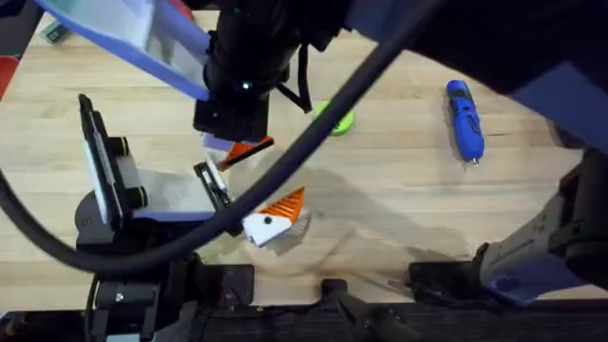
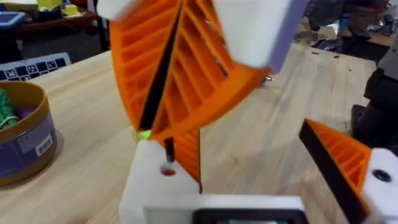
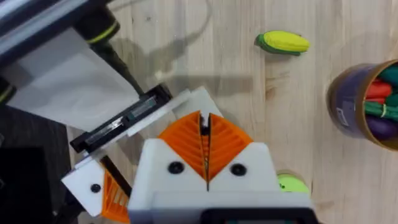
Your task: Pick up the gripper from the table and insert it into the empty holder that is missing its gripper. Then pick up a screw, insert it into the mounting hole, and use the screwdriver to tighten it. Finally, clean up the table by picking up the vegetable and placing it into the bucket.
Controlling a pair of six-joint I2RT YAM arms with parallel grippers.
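Right wrist view has the right gripper [image 3: 204,124] with its orange pads pressed together, pointing straight down at the table [image 3: 249,81]; whether anything sits between them cannot be told. The left gripper [image 2: 245,134] is spread and empty, reaching low over the wood. The vegetable [image 3: 283,42] lies near the bucket [image 3: 348,106], not touching it, and the screwdriver [image 1: 464,119] lies well apart.
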